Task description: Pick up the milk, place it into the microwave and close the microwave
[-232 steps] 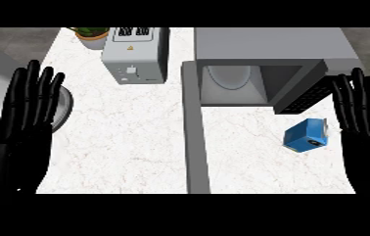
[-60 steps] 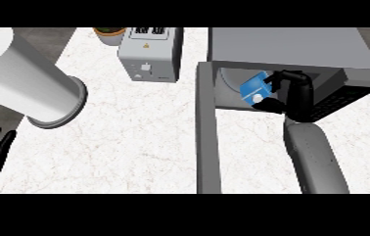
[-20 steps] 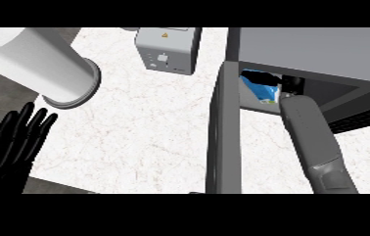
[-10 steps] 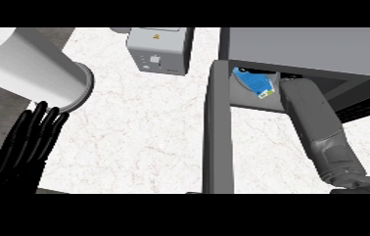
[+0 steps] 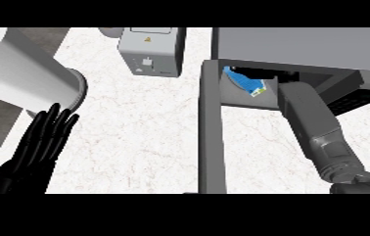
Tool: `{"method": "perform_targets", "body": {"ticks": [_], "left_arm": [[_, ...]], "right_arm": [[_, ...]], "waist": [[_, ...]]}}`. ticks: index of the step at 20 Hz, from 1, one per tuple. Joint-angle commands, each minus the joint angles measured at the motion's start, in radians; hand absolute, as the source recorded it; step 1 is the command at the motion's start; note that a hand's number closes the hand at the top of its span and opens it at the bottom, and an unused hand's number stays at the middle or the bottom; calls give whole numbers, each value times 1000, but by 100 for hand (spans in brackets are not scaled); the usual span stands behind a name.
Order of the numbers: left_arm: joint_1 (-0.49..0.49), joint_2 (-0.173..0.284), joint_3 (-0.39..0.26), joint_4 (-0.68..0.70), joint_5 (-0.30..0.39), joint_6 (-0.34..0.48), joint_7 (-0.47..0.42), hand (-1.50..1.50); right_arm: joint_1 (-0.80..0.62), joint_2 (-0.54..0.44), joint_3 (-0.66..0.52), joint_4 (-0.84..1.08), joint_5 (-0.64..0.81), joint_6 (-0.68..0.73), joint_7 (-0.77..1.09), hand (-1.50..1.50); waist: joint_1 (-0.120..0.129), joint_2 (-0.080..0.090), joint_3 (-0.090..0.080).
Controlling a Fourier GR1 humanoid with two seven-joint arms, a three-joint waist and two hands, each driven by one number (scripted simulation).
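Since the frame half a second earlier, the left robot hand [image 5: 45, 141] has moved slightly to the right at the lower left, fingers straight and released; the milk [image 5: 245, 83] has stayed put. Milk: a blue carton lying tilted inside the microwave [image 5: 289, 46], at the left of its cavity. Right forearm [image 5: 318, 127]: reaches into the cavity just right of the milk; the right robot hand is hidden inside, so its state cannot be told. Door [image 5: 211, 132]: swung open, projecting from the microwave's left front edge over the tabletop [image 5: 137, 122]. Toaster [image 5: 151, 51]: left of the microwave. Progress: pick-up done, placing apparently done; withdrawal and door closing remain.
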Motion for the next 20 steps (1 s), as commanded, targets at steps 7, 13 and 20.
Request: {"method": "perform_targets", "body": {"ticks": [7, 13, 20], "left_arm": [[-20, -7, -89, 92, -41, -11, -20, -150], [-61, 18, -154, 198, -114, -78, -53, -150], [-169, 22, -211, 283, -213, -77, -58, 150]], "right_arm": [[47, 85, -40, 78, -50, 119, -163, -150], [104, 82, -45, 53, -79, 217, -205, -150], [294, 100, 18, -60, -72, 290, -291, -150]], "waist": [[-47, -18, -2], [-83, -33, -3], [-113, -44, -5]]}}
